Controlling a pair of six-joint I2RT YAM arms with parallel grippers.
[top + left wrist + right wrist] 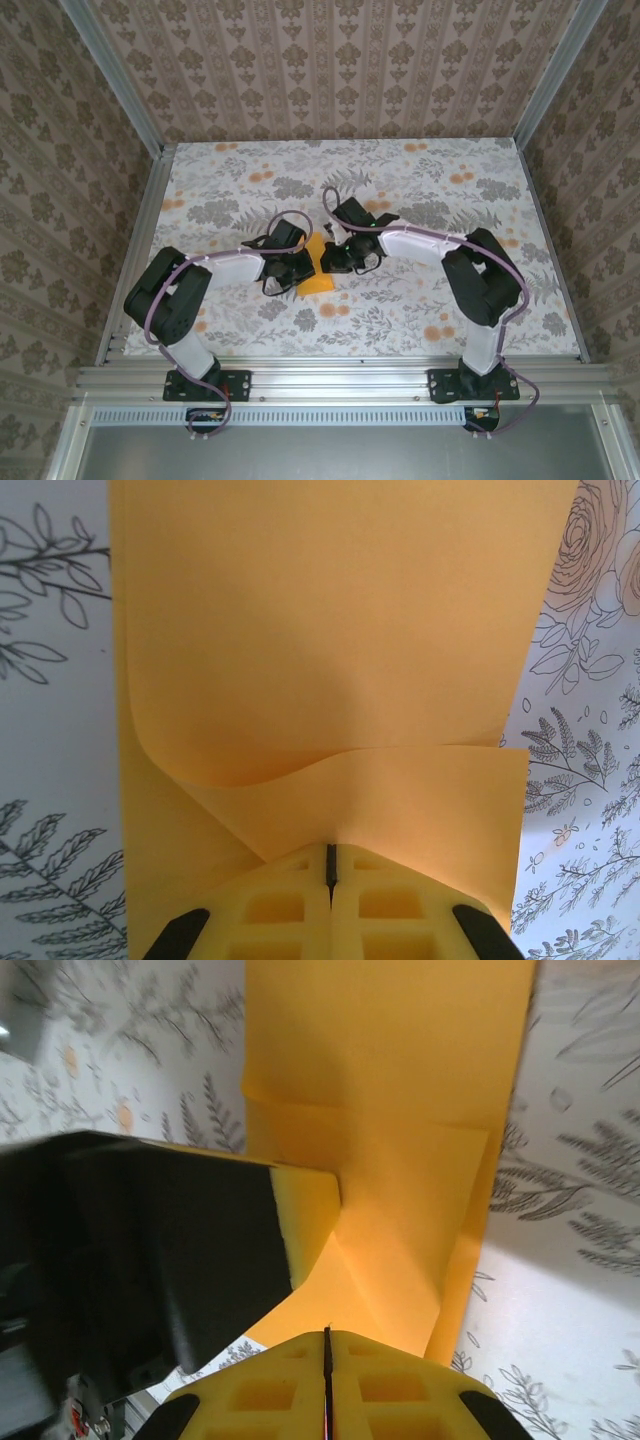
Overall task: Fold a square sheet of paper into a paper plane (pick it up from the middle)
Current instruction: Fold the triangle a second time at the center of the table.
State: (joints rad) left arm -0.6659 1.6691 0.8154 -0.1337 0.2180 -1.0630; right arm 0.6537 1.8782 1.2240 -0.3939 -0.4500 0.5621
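**Pressing the fold flat without dragging the sheet**

The square sheet of paper [318, 272] lies at the middle of the desk [420, 310], between the two arms, with one flap [400, 800] doubled back over it. The flap's left side curls up instead of lying flat. The left fingers [280, 900] are clenched, their tips at the flap's near edge. The right fingers [270, 1390] are clenched too, tips at the paper's near corner, with a left pad resting on the sheet just beside them.

The step in hand looks like setting a crease. It would go best with one arm pinning the lower layer while the other presses straight down along the fold. Paper this thin will likely slide or buckle if it is pushed sideways. The lifted curl needs flattening first, or the crease may set crooked.

Each arm's own fingers hide its tips' contact with the paper, so I cannot tell whether a layer is pinched or only pressed. From above, the arms cover part of the sheet. Its far edge is cut off in both wrist views.
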